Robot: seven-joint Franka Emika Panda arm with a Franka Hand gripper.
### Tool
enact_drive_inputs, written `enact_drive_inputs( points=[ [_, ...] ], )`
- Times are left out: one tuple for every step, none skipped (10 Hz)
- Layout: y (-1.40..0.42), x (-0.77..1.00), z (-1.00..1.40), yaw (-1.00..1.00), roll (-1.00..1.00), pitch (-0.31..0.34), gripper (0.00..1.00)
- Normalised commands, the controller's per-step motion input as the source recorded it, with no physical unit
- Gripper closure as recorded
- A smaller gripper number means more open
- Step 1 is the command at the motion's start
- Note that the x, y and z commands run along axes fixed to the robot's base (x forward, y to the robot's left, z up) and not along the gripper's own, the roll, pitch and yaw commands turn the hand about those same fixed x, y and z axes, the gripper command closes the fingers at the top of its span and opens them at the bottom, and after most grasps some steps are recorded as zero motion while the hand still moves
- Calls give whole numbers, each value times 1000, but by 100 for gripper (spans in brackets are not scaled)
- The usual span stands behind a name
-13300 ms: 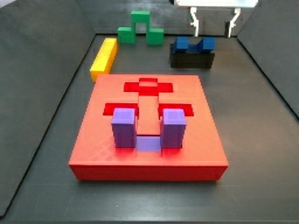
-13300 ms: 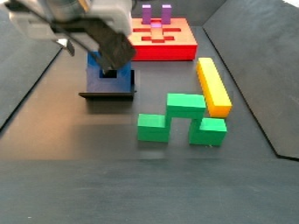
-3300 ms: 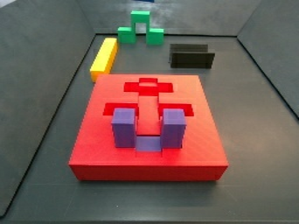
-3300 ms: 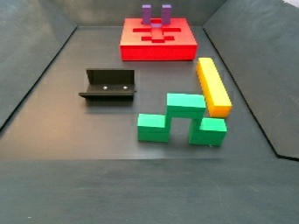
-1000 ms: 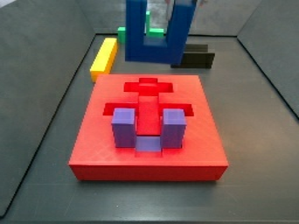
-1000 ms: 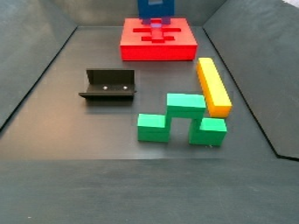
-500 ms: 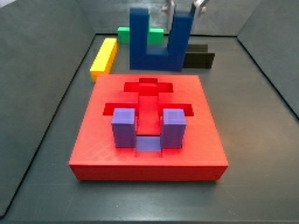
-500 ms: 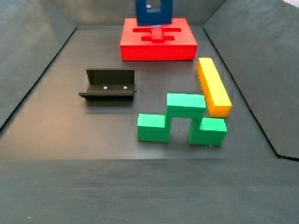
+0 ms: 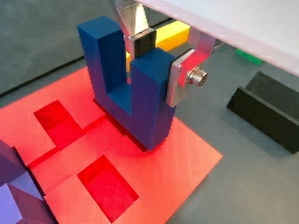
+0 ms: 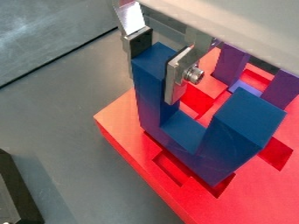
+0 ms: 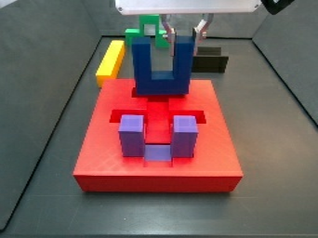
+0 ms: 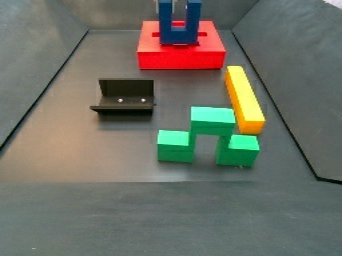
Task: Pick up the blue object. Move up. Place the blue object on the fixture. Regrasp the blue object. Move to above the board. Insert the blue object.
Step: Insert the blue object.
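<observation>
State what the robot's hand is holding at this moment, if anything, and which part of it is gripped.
The hand holds the blue U-shaped block, clamped on one upright prong, above the red board.

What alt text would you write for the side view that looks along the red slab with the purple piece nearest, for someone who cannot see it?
The gripper holds the blue object by one prong, prongs up, at the far end of the board. A purple block sits in the board's near end; behind lie the fixture, a yellow bar and a green block.

Dark grey floor (image 12: 80, 200) carries the board (image 12: 181, 58), fixture (image 12: 124, 98), yellow bar (image 12: 243, 98) and green block (image 12: 207, 135).
</observation>
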Motion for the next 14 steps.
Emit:
enact_drive_inputs(
  points=[
    [-49, 0, -43, -23, 71, 0, 100],
    [0, -14, -137, -100, 131, 0, 100],
    [0, -131, -171, -189, 110, 0, 100],
    [0, -194, -206, -209, 97, 0, 100],
    [0, -191, -194, -200, 79, -11, 100],
    [0, -234, -217, -166, 53, -49, 100],
    [-74, -157, -223, -9, 27, -67, 100],
    [-160, -37, -286, 0, 29, -43, 100],
    [-131, 0, -577, 0, 66, -74, 100],
    [-74, 0, -800, 0, 71, -114, 100],
    [-11, 140, -917, 0, 70, -26, 100],
    [0, 351, -989, 0, 37, 0, 100],
    [14, 334, -1000, 3, 39, 0, 100],
    [0, 357, -1000, 3, 27, 0, 100]
  ],
)
